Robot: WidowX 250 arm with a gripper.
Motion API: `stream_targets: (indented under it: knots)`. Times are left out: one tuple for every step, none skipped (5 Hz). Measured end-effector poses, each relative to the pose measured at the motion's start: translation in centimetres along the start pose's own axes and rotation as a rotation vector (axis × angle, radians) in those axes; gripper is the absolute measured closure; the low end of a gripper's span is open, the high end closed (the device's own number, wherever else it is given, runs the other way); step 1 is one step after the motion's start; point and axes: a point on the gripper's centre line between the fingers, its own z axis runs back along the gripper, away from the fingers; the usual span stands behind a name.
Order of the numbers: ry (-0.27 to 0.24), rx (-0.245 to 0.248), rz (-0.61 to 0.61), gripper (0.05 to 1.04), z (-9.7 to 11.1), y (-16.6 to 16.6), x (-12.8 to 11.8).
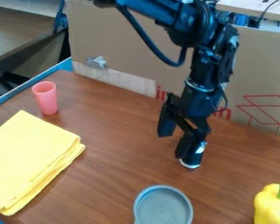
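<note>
Grey dish (164, 206) on bench (110, 175), well out from back edge. Gripper (178, 146) parted, seemingly empty. I judge this as positioning; reaching dish calls for moving away from back edge, keeping opening wide.

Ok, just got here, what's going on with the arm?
The black gripper hangs over the wooden table, fingers apart, nothing visible between them. Nearest it is a round grey dish. A yellow pepper sits at the near right, a folded yellow cloth lies at the left, and a pink cup stands upright behind the cloth.
</note>
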Motion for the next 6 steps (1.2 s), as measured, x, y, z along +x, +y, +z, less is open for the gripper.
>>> stream_targets:
  knots:
    - [-0.008,0.004,0.005,0.083,-0.2,-0.1,0.8]
    - [0.057,-0.028,-0.008,0.083,-1.0,-0.3,1.0]
    - [0.043,-0.092,-0.045,0.083,-1.2,-1.3,1.1]
    - [0.039,-0.122,-0.045,0.117,-1.7,-1.8,1.4]
    - [0.021,-0.129,-0.035,0.378,-1.8,-1.9,1.8]
    - [-0.006,-0.122,0.01,0.51,-2.0,-1.9,1.7]
